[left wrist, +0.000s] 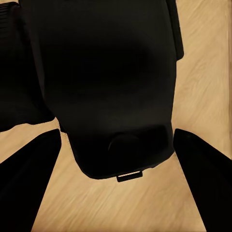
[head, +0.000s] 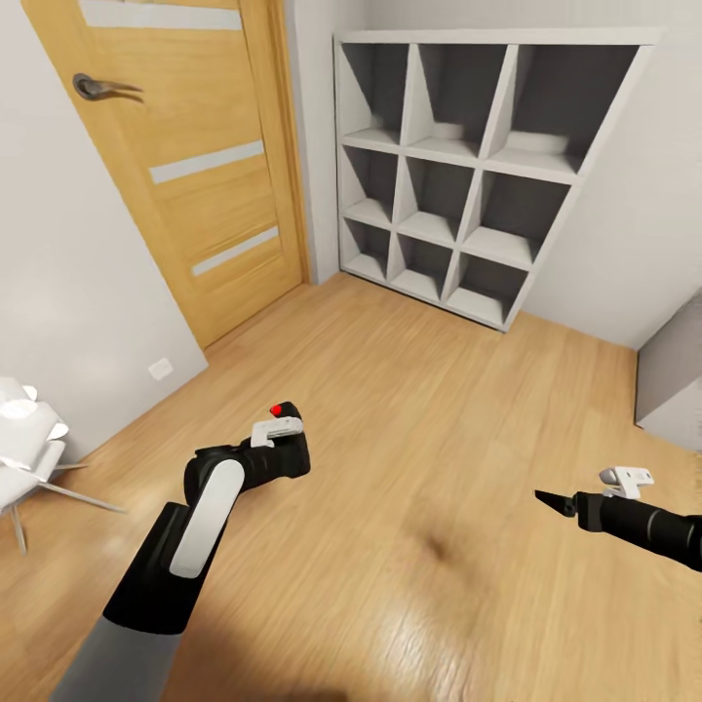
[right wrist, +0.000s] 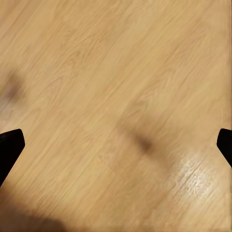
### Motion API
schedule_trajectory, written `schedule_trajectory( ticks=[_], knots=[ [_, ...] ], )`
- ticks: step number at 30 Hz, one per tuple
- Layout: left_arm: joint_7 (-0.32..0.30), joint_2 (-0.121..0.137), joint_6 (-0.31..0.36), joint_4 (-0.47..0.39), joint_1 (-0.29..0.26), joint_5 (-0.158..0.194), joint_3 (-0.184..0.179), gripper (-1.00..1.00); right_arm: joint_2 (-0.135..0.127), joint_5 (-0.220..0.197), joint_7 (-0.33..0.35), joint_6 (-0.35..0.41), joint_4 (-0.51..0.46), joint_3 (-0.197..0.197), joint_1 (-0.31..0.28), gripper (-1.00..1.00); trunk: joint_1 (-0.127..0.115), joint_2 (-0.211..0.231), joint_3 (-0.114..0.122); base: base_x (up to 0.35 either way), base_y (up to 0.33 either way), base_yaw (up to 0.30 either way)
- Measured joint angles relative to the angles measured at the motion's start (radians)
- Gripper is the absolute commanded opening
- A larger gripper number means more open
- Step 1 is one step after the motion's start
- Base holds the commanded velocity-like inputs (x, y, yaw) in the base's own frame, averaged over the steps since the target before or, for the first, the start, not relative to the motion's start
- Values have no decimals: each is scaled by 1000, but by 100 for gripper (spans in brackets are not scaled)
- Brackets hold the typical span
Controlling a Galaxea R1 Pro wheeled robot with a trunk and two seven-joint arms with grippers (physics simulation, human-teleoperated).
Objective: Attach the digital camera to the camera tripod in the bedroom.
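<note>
Closest to me, my left gripper (head: 292, 453) was clamped on the digital camera (head: 285, 450), which I held low over the wood floor (head: 419, 439), its small red button (head: 278, 409) on top. In the left wrist view the black camera body (left wrist: 104, 82) sat between the two fingers (left wrist: 26, 183) and hid most of the planks. My right gripper (head: 546, 501) hung out at the right side over bare floor; in the right wrist view its fingertips (right wrist: 9, 147) stood far apart at both edges, with nothing between them. At the left edge stood a white chair (head: 24, 444). Farther away I saw the wooden door (head: 185, 156) and, against the pale wall, the grey cube shelf (head: 468, 166).
</note>
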Motion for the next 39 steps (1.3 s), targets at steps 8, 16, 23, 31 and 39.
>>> schedule_trajectory(
  ticks=[8, 16, 23, 31, 39],
  knots=[
    [-2, -5, 0, 1, -4, 5, 0, -100, -1, 0, 0, 0, 0, 0, 0, 100, -31, 56, 35, 1, -1, -175],
    [-5, -11, -1, 5, -6, 6, 8, -100, 0, 0, 0, 2, 0, -1, -1, 100, -61, 112, 70, 0, 0, -176],
    [-7, -13, -1, 18, -5, 8, 24, -100, -1, 0, 0, 4, 0, 0, -4, 100, -88, 161, 101, 0, 0, -177],
    [-9, -13, -1, 36, -3, 11, 28, -100, -2, 0, 0, 5, 0, -1, -6, 100, -119, 217, 136, 0, 0, -177],
    [-33, -23, -2, 39, -1, 15, 23, -100, -7, 0, 1, 6, 0, -3, -18, 100, -150, 273, 171, 0, 0, -177]
  ],
)
